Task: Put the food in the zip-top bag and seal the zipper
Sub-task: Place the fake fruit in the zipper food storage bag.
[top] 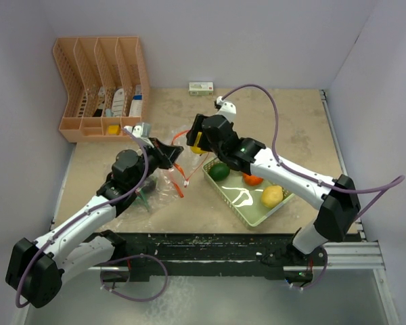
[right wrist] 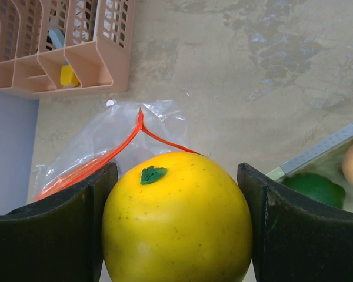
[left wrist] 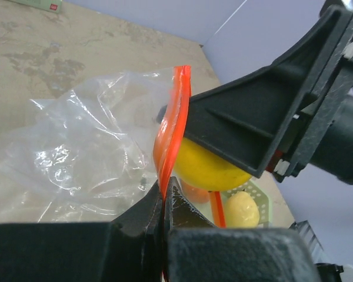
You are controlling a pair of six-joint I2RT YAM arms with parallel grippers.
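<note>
My left gripper [left wrist: 163, 197] is shut on the orange-red zipper [left wrist: 172, 117] and holds the mouth of the clear zip-top bag [left wrist: 76, 141] up off the table. My right gripper [right wrist: 176, 229] is shut on a round yellow fruit [right wrist: 176, 217] with a green leaf mark, right at the raised zipper [right wrist: 106, 155] and above the bag [right wrist: 100, 135]. In the top view the two grippers [top: 170, 157] [top: 197, 141] meet over the bag [top: 164, 189]. A green fruit [top: 219, 171], an orange one [top: 252, 179] and a yellow lemon [top: 273, 196] lie in the pale green tray [top: 254, 213].
An orange desk organizer [top: 101, 88] with small items stands at the back left. A small box [top: 201, 87] lies by the back wall. Walls close the table at left, back and right. The tray sits right of the bag near the front edge.
</note>
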